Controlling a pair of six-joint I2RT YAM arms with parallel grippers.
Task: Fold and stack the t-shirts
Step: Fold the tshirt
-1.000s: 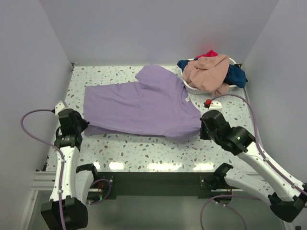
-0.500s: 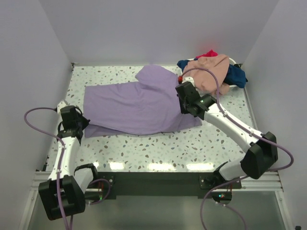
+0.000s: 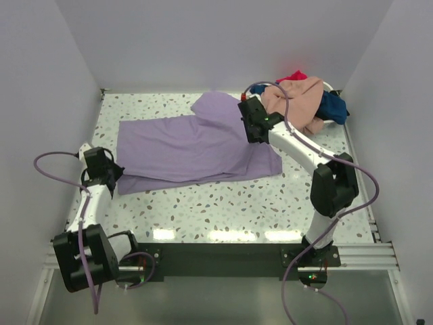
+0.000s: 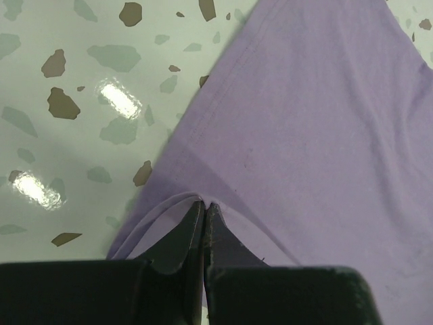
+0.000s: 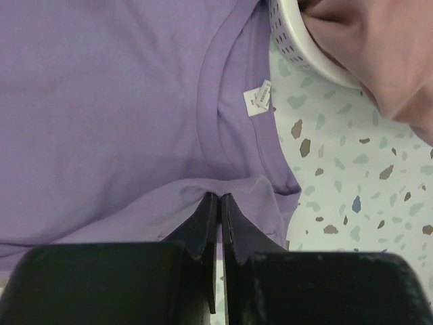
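Speckled terrazzo table [image 3: 223, 210], plain pale walls [image 3: 223, 40] on 3 sides. Lavender tee [image 3: 196, 145] lies spread out mid-table. Left gripper [image 4: 203, 206] is pinching its edge at approx 8 o'clock, right gripper [image 5: 220, 198] pinching fabric by the collar, approx 1 o'clock. White basket [image 5: 291, 37] at 2 o'clock holds peach tee [image 3: 298, 98], navy tee [image 3: 333, 107] and red tee [image 3: 294, 76].

lavender t-shirt [image 3: 193, 145] spread out, peach t-shirt [image 3: 298, 100] crumpled
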